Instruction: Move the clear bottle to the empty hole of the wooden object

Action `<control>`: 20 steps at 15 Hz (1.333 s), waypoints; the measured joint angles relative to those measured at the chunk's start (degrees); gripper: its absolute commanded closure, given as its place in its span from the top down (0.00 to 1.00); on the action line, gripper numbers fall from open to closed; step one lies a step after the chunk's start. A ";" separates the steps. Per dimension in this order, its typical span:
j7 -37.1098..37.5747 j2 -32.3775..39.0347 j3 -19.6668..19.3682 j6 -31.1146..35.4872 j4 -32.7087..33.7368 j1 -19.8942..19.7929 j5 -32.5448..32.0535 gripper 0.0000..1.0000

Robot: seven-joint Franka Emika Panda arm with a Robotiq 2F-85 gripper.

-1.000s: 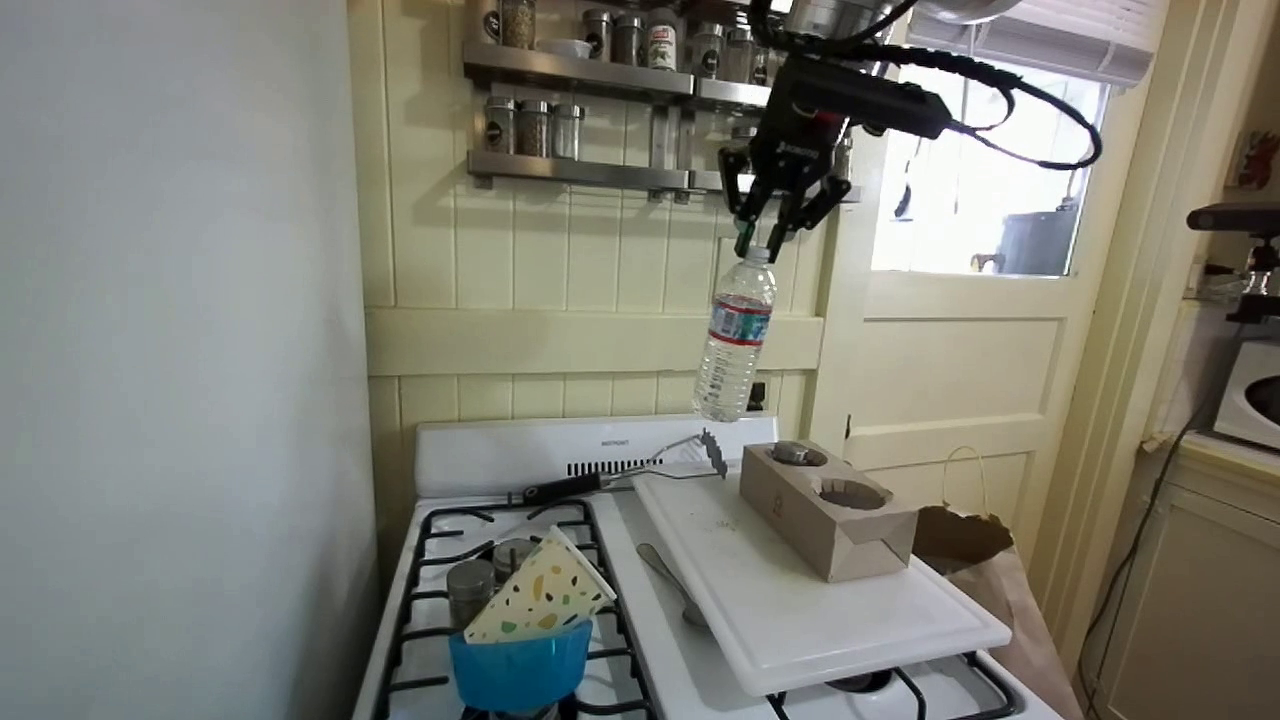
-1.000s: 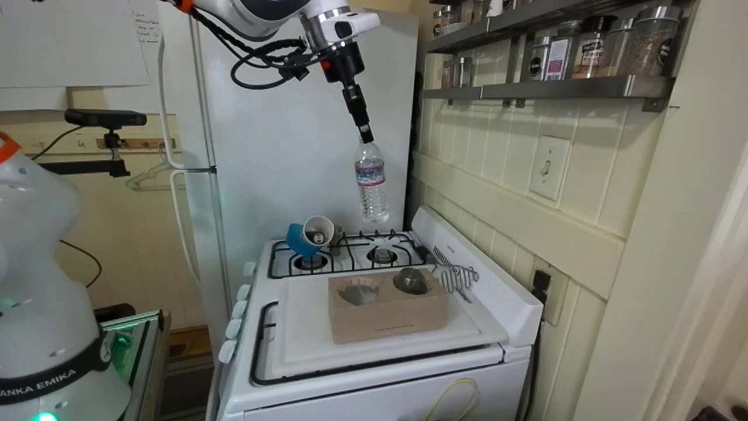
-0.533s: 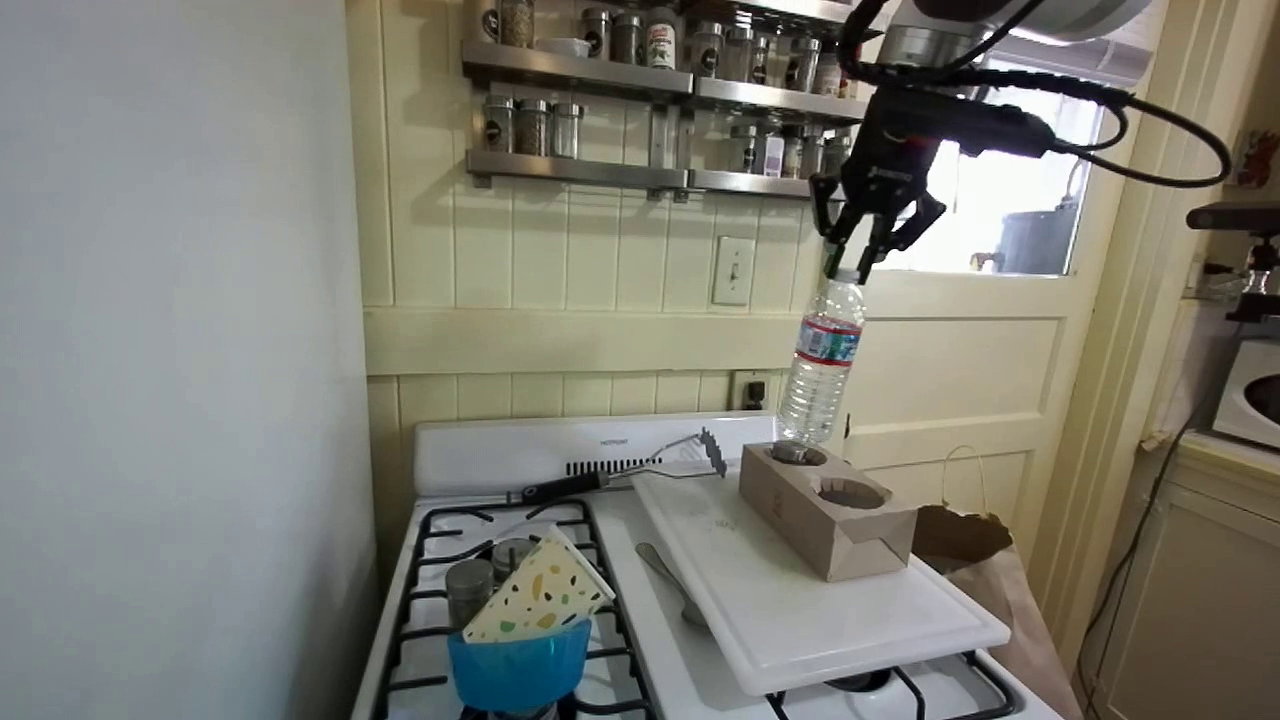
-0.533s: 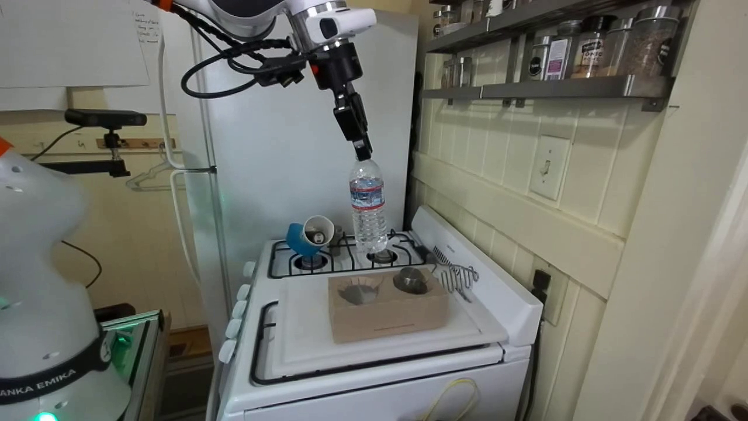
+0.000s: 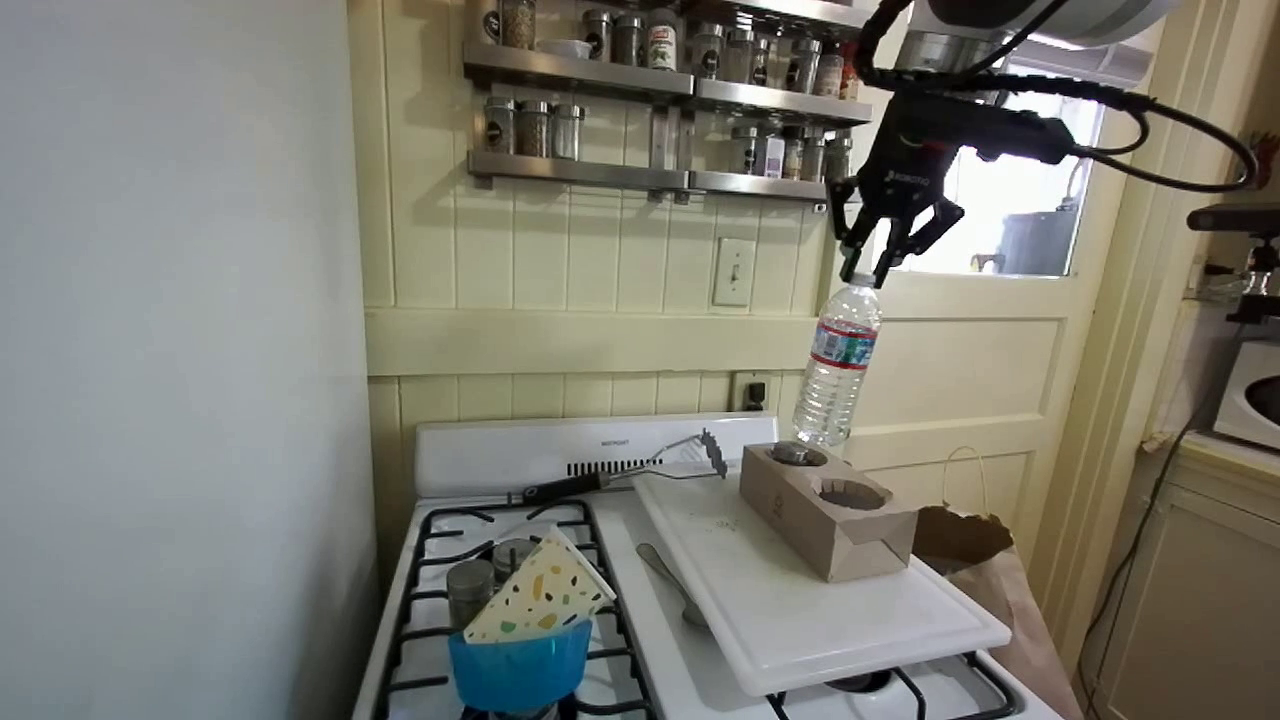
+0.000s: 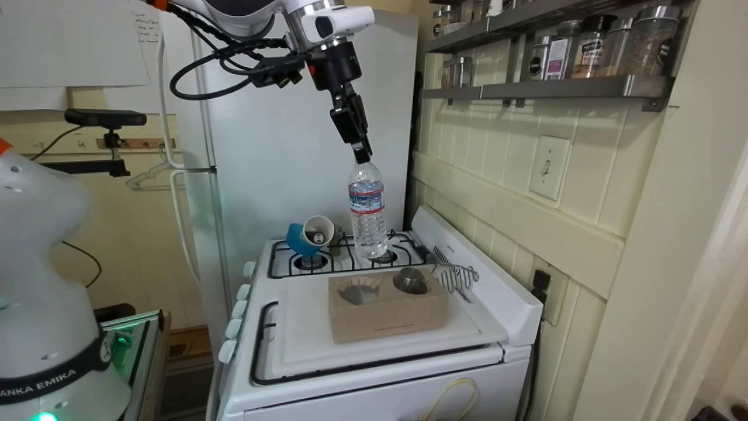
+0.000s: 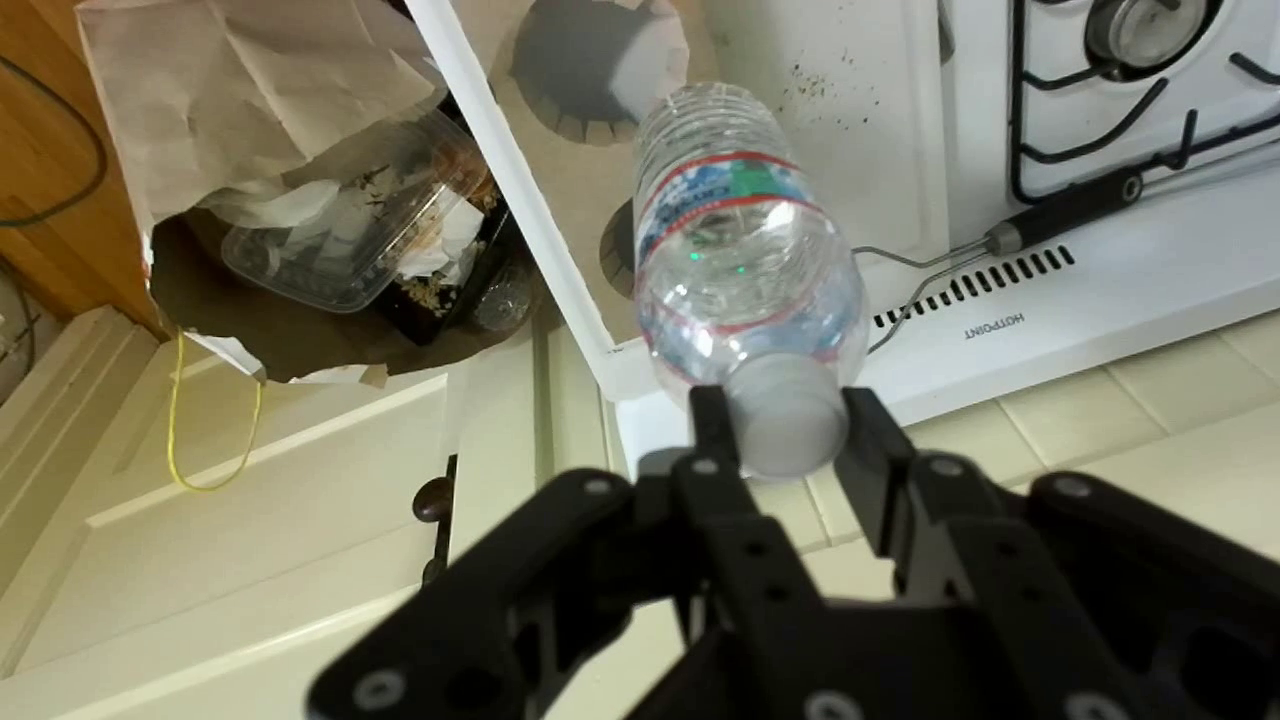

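Observation:
The clear bottle point(image 5: 838, 365) has a white cap and a red-and-blue label band. My gripper point(image 5: 866, 275) is shut on its cap and holds it in the air, slightly tilted. The bottle also shows in an exterior view point(image 6: 368, 210) and in the wrist view point(image 7: 735, 250), with the cap between the fingers point(image 7: 790, 410). The tan wooden object point(image 5: 790, 520) stands on a white board, below the bottle. Its empty hole point(image 6: 359, 293) also shows in the wrist view point(image 7: 575, 65). Its other hole holds a metal-lidded jar point(image 6: 410, 280).
The white board point(image 5: 850, 635) lies on the stove. A masher point(image 5: 565, 488), a spoon point(image 5: 672, 583), a blue cup point(image 5: 522, 668) and a patterned cup point(image 5: 548, 598) are near it. Spice shelves point(image 5: 580, 170) hang on the wall. A paper bag point(image 7: 260, 80) stands beside the stove.
My gripper has carried the bottle to the right and down in an exterior view, and down in both. The motion over the last half second is small. The wooden object has not moved.

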 measured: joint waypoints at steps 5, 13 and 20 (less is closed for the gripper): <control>-0.04 0.06 0.01 0.00 0.00 0.00 0.00 0.08; -0.13 0.51 -0.84 -0.65 -1.58 -1.65 0.00 0.08; -0.04 0.84 -0.93 -1.23 -4.02 -3.40 -0.21 0.08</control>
